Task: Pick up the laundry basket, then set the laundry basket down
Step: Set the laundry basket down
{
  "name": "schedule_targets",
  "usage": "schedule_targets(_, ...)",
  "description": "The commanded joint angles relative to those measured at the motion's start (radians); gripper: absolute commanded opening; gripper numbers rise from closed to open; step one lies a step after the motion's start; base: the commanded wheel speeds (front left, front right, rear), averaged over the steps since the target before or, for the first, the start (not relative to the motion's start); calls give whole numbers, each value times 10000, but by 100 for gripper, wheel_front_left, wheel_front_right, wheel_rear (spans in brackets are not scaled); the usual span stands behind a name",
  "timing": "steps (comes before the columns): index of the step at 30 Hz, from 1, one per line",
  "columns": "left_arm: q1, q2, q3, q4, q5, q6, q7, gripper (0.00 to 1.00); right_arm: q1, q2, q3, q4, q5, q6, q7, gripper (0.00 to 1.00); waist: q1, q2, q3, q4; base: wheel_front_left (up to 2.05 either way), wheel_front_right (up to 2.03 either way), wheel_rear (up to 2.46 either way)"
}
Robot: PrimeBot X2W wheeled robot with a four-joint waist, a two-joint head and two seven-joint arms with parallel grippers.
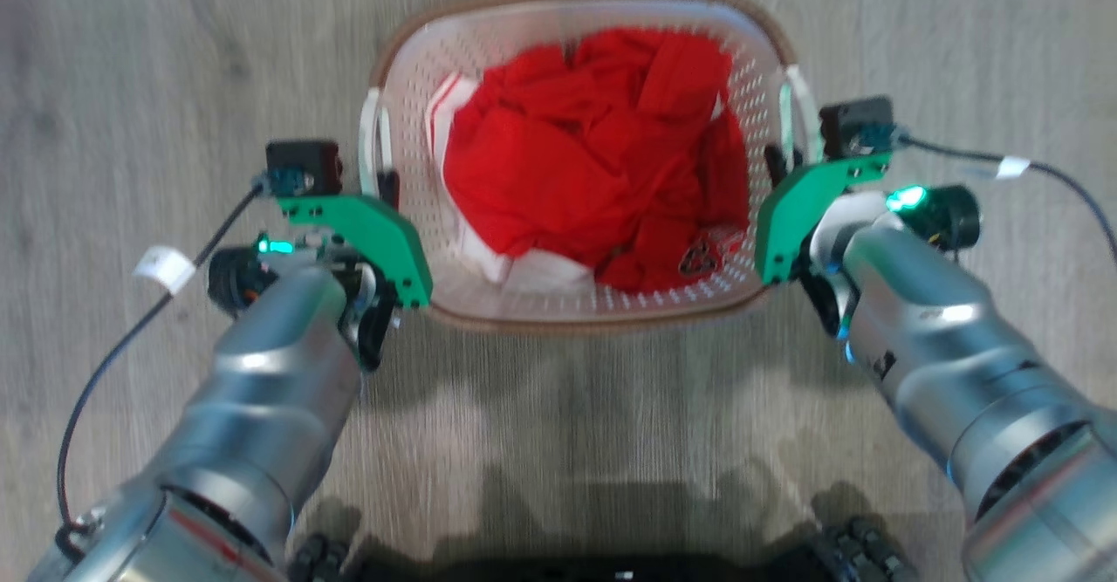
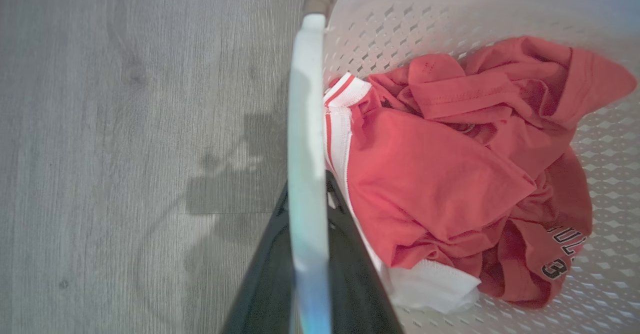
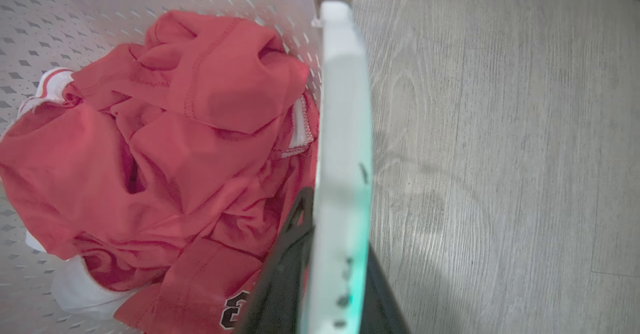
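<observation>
Left claw [image 1: 387,188] clamps left handle [image 1: 370,137], right claw [image 1: 779,163] clamps right handle [image 1: 812,115] of the laundry basket [image 1: 489,41]; red jersey [image 1: 593,163] between claws

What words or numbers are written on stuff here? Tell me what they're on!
"3": black number on the red shirt in the basket.
Black letters just above the 3: creased and partly hidden, but "UL" can be made out.
Dark logo on the shirt in the head view: too blurred to read.
White cable tags: no writing that can be made out.
</observation>
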Motion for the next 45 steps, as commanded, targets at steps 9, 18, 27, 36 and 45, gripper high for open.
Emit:
schedule_targets(9, -915, 357, 478, -576, 606, 319, -135, 0, -381, -221, -983, -46, -1166, -15, -264, 0, -4, 1, 1855, 317, 0, 0, 0)
schedule_targets(18, -1083, 349, 856, -804, 1091, 389, -136, 0, -490, -225, -1880, -45, -2067, -15, -287, 0, -4, 1, 2298, 442, 0, 0, 0)
schedule_targets(27, -1146, 343, 1320, -960, 1604, 413, -137, 0, -495, -88, -2820, -45, -3019, -15, -299, 0, -4, 1, 2528, 415, 0, 0, 0)
schedule_targets(36, -1090, 339, 1562, -1027, 1893, 307, -137, 0, -488, -13, -3673, -45, -3913, -15, -304, 0, -4, 1, 2690, 403, 0, 0, 0)
schedule_targets(45, -1001, 338, 1523, -1085, 1842, 241, -137, 0, -416, 41, -4381, -44, -4696, -15, -304, 0, -4, 1, 2738, 402, 0, 0, 0)
